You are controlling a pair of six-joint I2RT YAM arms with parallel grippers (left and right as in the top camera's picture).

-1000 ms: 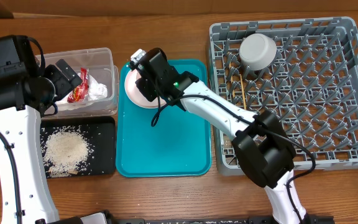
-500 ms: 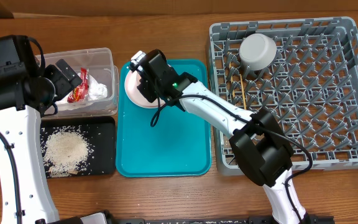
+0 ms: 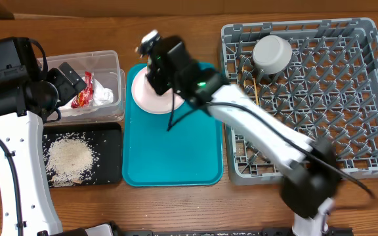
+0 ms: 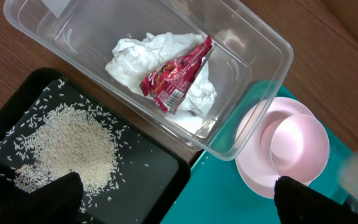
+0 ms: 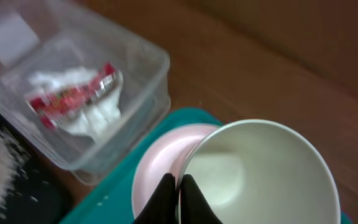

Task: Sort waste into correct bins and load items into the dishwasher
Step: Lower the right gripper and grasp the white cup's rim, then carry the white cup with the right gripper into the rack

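Note:
My right gripper [image 5: 180, 194] is shut on the left rim of a cream cup [image 5: 260, 174], held tilted just above the pink plate [image 5: 160, 168]. From overhead the right gripper [image 3: 157, 73] is blurred over the plate [image 3: 146, 97] at the teal tray's far left corner. The clear tub [image 3: 110, 62] holds the white napkin [image 4: 135, 53] and the red wrapper [image 4: 176, 74]. Rice crumbs [image 3: 69, 156] lie in the black tray [image 3: 110, 157]. My left gripper [image 4: 182, 199] hangs open above the tub's near edge. A grey bowl [image 3: 272, 54] sits upside down in the grey rack [image 3: 373, 98], with chopsticks [image 3: 257, 98] beside it.
The teal tray [image 3: 176, 144] lies between the bins and the rack. The right arm [image 3: 254, 118] stretches across the tray and the rack's left side. The tub and the black tray stand one behind the other at the left.
The right gripper has shut on the cup's rim and risen from the plate. The right arm has swung and is blurred. The left arm has not moved.

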